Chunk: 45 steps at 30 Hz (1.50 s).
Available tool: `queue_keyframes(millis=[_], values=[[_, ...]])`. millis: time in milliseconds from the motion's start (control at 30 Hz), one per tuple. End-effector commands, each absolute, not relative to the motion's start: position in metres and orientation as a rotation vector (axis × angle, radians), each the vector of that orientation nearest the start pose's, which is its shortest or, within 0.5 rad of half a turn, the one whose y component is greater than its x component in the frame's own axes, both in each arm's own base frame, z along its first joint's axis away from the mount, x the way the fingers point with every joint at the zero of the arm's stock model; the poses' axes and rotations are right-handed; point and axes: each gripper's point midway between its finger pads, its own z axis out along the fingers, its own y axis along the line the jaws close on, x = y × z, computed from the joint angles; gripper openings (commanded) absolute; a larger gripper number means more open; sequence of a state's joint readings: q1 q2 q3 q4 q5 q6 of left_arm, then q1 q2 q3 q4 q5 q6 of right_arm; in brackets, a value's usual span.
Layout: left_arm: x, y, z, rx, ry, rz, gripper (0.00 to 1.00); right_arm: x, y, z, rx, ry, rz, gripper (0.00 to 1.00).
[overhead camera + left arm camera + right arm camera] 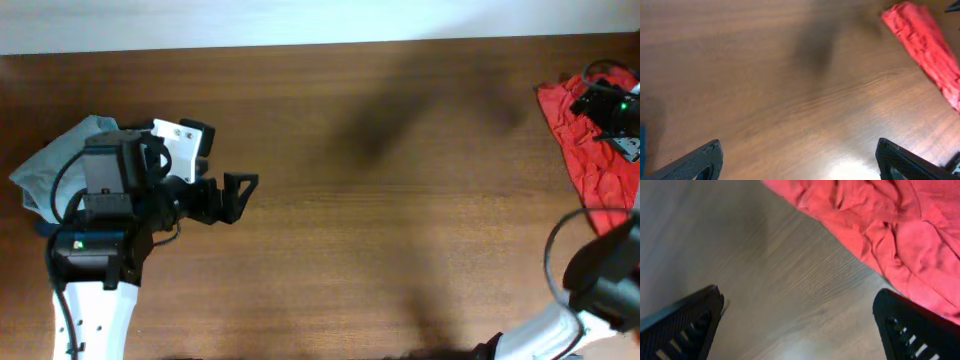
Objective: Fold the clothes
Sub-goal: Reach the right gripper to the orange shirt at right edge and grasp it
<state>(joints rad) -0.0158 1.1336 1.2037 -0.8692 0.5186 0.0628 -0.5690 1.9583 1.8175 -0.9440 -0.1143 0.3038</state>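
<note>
Left tool (799,147) gapes wide, empty, over the bench (380,250); right tool (797,297) wide too, beside the crumpled red shirt (572,115), far right. Folding looks under way; grey-blue garment (45,165) lies folded left.

Open table (400,220) centre; red shirt (590,150) right; grey garment (45,168) left

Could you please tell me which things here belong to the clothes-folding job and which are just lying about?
Belonging to the job:
- crumpled red shirt, at the table's right edge
- pale grey-blue garment, at the far left

Not part of it:
- the wooden table they lie on
</note>
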Motion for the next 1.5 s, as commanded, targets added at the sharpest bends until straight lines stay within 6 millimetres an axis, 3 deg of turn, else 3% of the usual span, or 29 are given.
queue_keyframes(millis=[0, 200, 467, 567, 667, 800, 833, 867, 933, 967, 1000, 1033, 1067, 1100, 1233, 1300, 1400, 1467], values=[[0.306, -0.079, 0.263, 0.283, 2.341, -0.512, 0.97, 0.422, -0.276, 0.135, 1.196, 2.385, 0.070, 0.93], [0.304, -0.075, 0.256, 0.265, 2.381, -0.486, 0.97, 0.423, -0.323, 0.082, 1.294, 2.335, 0.056, 0.92], [0.305, -0.072, 0.255, 0.258, 2.386, -0.466, 0.97, 0.417, -0.363, 0.065, 1.337, 2.257, 0.017, 0.92], [0.305, -0.072, 0.255, 0.258, 2.385, -0.465, 0.97, 0.418, -0.370, 0.061, 1.336, 2.242, 0.009, 0.91], [0.304, -0.072, 0.255, 0.258, 2.385, -0.467, 0.97, 0.417, -0.369, 0.049, 1.349, 2.258, 0.016, 0.78], [0.304, -0.072, 0.254, 0.257, 2.388, -0.468, 0.97, 0.416, -0.366, 0.028, 1.368, 2.290, 0.028, 0.77], [0.303, -0.072, 0.254, 0.256, 2.391, -0.468, 0.97, 0.415, -0.366, 0.026, 1.370, 2.293, 0.030, 0.73], [0.303, -0.072, 0.253, 0.256, 2.393, -0.469, 0.97, 0.415, -0.366, 0.025, 1.372, 2.296, 0.029, 0.60], [0.303, -0.072, 0.253, 0.256, 2.394, -0.469, 0.97, 0.415, -0.366, 0.026, 1.371, 2.294, 0.029, 0.45], [0.303, -0.072, 0.253, 0.256, 2.394, -0.469, 0.97, 0.415, -0.366, 0.029, 1.370, 2.292, 0.029, 0.29], [0.303, -0.072, 0.253, 0.256, 2.394, -0.469, 0.97, 0.415, -0.366, 0.031, 1.369, 2.291, 0.029, 0.19], [0.303, -0.072, 0.253, 0.256, 2.394, -0.469, 0.97, 0.414, -0.365, 0.036, 1.368, 2.290, 0.028, 0.05], [0.303, -0.072, 0.253, 0.257, 2.394, -0.469, 0.97, 0.414, -0.365, 0.041, 1.366, 2.285, 0.028, 0.04], [0.303, -0.072, 0.253, 0.256, 2.394, -0.468, 0.97, 0.417, -0.363, 0.068, 1.338, 2.258, 0.042, 0.04], [0.304, -0.072, 0.254, 0.258, 2.386, -0.466, 0.97, 0.433, -0.346, 0.142, 1.203, 2.164, 0.173, 0.04], [0.306, -0.072, 0.256, 0.260, 2.377, -0.464, 0.97, 0.442, -0.330, 0.181, 1.108, 2.113, 0.267, 0.04], [0.309, -0.072, 0.259, 0.262, 2.360, -0.460, 0.97, 0.450, -0.293, 0.245, 0.936, 2.046, 0.402, 0.04], [0.311, -0.072, 0.260, 0.264, 2.351, -0.458, 0.97, 0.452, -0.267, 0.277, 0.849, 2.024, 0.437, 0.04]])
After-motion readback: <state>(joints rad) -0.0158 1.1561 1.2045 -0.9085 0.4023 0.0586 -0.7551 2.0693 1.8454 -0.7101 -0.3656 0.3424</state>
